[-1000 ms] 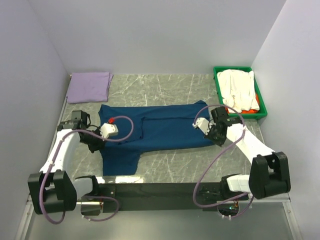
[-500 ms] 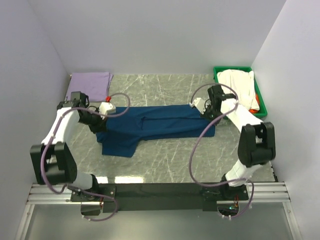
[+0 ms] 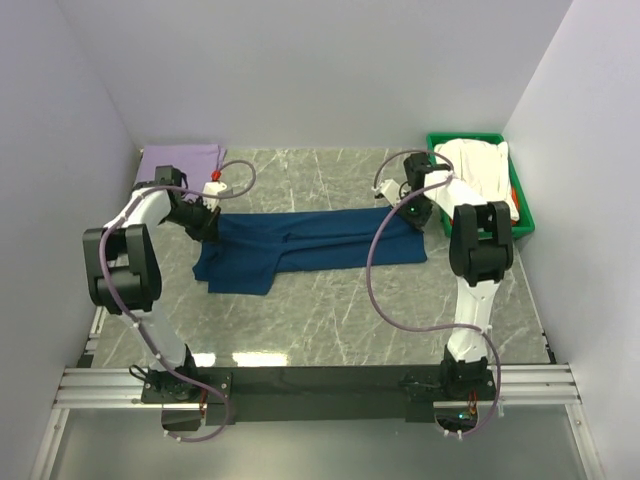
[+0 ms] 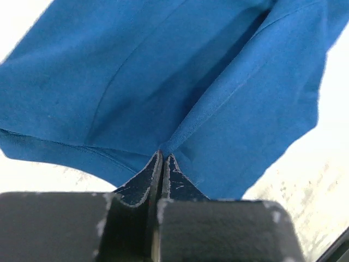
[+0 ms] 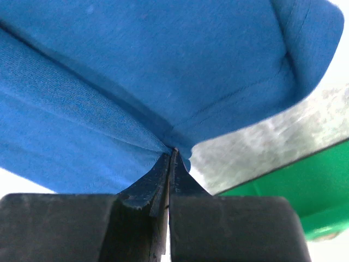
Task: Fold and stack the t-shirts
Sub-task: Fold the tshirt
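Both ends of the navy t-shirt [image 3: 310, 240] were pinched: your left hand [image 3: 203, 220] clamped its 9 o'clock end, your right hand [image 3: 410, 206] its 3 o'clock end, its long axis lying 9-to-3 across the counter [image 3: 330, 320].

- Back wall [image 3: 320, 70]: plain, pale lavender-white, no windows or marks visible.
- L wall [image 3: 50, 150] & R wall [image 3: 590, 200]: same pale finish, angle in toward the back, boxing the work area on 3 sides.
- Table [image 3: 340, 320]: grey-green marble-look top w/ white veining, fills space btwn walls; wrist views show it only as a pale, blurred patch.
- Green plastic bin [image 3: 525, 215]: far R corner of table, close to R wall.
- Near edge: black plate [image 3: 320, 382] across the front, aluminium rails [image 3: 100, 385] either end.
- Below rails: flat grey surface [image 3: 320, 450], no detail.
- Light: soft, even, from above; faint shadows, small bright glare on tabletop near front L.
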Robot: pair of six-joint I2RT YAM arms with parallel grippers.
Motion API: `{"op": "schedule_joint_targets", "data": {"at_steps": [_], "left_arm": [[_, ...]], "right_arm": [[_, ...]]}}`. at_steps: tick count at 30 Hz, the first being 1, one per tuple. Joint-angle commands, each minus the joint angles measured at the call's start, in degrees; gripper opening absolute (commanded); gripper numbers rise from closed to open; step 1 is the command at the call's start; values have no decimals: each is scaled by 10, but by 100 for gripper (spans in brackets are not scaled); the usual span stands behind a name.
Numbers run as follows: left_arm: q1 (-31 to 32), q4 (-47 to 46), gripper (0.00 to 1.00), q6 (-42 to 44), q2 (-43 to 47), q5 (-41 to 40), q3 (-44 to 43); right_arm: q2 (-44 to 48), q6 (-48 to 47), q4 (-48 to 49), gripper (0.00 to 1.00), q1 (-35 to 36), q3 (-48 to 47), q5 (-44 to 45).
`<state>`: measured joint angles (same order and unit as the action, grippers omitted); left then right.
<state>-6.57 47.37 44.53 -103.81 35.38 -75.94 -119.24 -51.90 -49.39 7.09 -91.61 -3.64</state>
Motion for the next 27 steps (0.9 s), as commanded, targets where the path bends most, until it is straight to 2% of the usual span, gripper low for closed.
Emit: {"op": "schedule_joint_targets", "data": {"at_steps": [1, 2, 3, 4, 6, 7, 8, 10, 14, 17, 21, 27], "left_arm": [[-2, -41, 11, -43, -15, -23, -22], [-2, -44, 24, -53, -17, -30, -24], [-2, -48, 29, -58, -16, -34, -25], [-3, -48, 32, -62, -10, -35, -25], [-10, -36, 40, -57, 18, -21, -16], [-11, -31, 43, -52, 32, -19, -9], [-11, -28, 48, -35, 64, -21, 13], [-9, -23, 53, -19, 103, -22, 39], [24, -23, 55, -4, 199, -42, 126], [61, -54, 54, -4, 238, -70, 195], [101, -92, 54, -16, 239, -100, 249], [100, -110, 54, -30, 230, -114, 250]], "right_arm": [[-20, 5, -26, 0, -5, -47, 29], [-21, 8, -19, 5, -6, -46, 35], [-21, 12, -20, 15, -5, -48, 36], [-21, 21, -24, 21, -5, -52, 36], [-5, 36, -30, 31, -6, -55, 36], [3, 41, -33, 32, -7, -54, 36], [20, 47, -40, 39, -7, -52, 31], [39, 64, -52, 40, -7, -47, 21], [82, 95, -63, 40, -7, -8, 1], [82, 115, -81, 34, -5, 6, -22], [70, 153, -82, 30, -4, 31, -37], [63, 182, -46, 29, -6, 76, -2]]}}
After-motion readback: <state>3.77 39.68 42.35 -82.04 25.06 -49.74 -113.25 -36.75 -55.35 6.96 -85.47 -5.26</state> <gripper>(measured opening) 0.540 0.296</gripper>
